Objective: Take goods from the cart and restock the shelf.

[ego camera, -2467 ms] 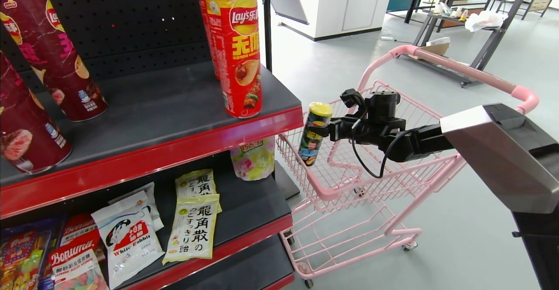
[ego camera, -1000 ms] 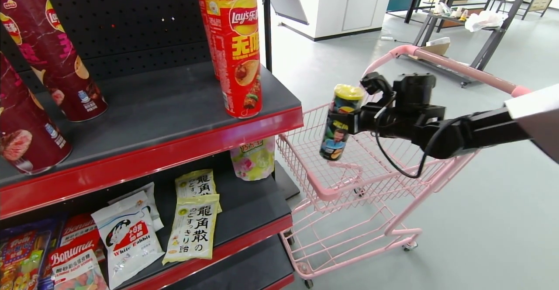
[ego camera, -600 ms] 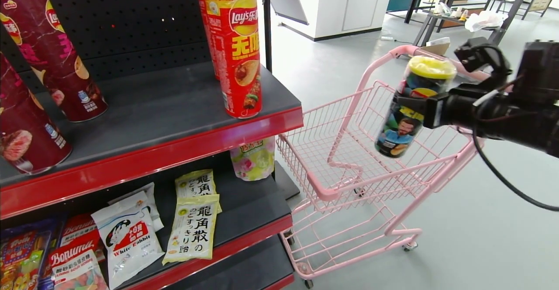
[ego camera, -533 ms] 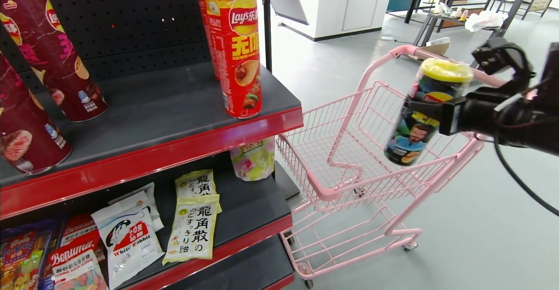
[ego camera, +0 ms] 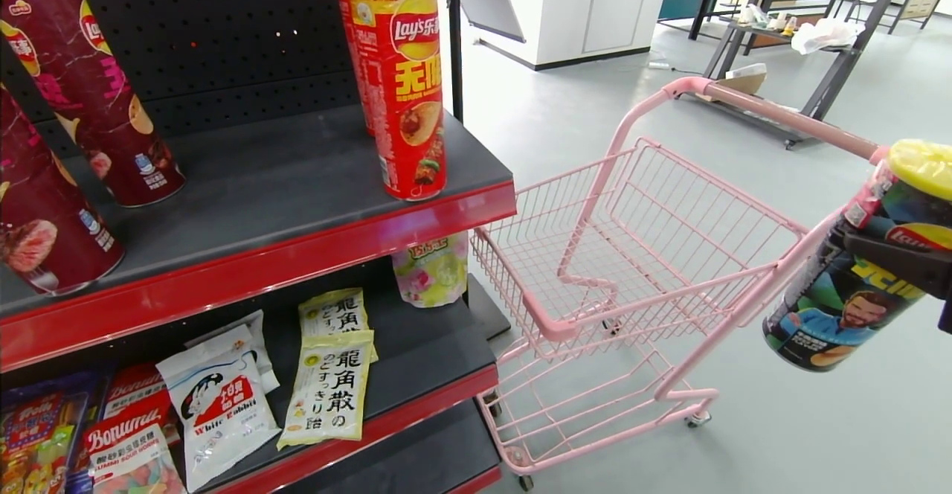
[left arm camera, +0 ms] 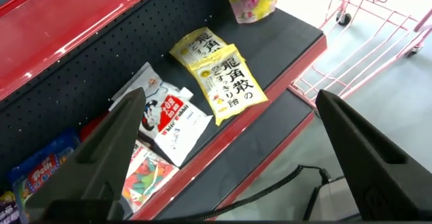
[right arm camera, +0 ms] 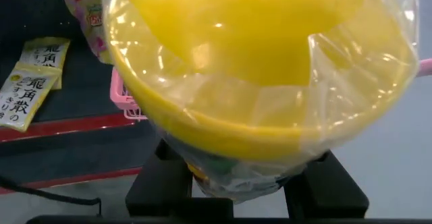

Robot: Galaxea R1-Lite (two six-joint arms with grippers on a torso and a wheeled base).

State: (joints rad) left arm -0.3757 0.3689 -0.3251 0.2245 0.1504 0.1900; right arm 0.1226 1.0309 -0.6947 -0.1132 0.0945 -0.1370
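Chip can (ego camera: 825, 323), yellow lid, dark printed body, hangs tilted at far right of head view, past the handle side of the pink cart (ego camera: 547, 326) and well apart from the shelf (ego camera: 297, 174). My R gripper (right arm camera: 243, 187) is clamped on it, fingers either side just under the lid. Over the last 2.5 s I've gripped it in the cart's basket, at the end by the shelf, and lifted it out to the right and nearer the head cam. So the pick is done, but the can went away from the shelf. Placing is yet to come, prob. on the top board btw the red tube (ego camera: 405, 85) and maroon tubes (ego camera: 97, 107). L gripper (left arm camera: 226, 106) is spread wide, holding nothing, over sweet packets (left arm camera: 226, 82) on the lower board.
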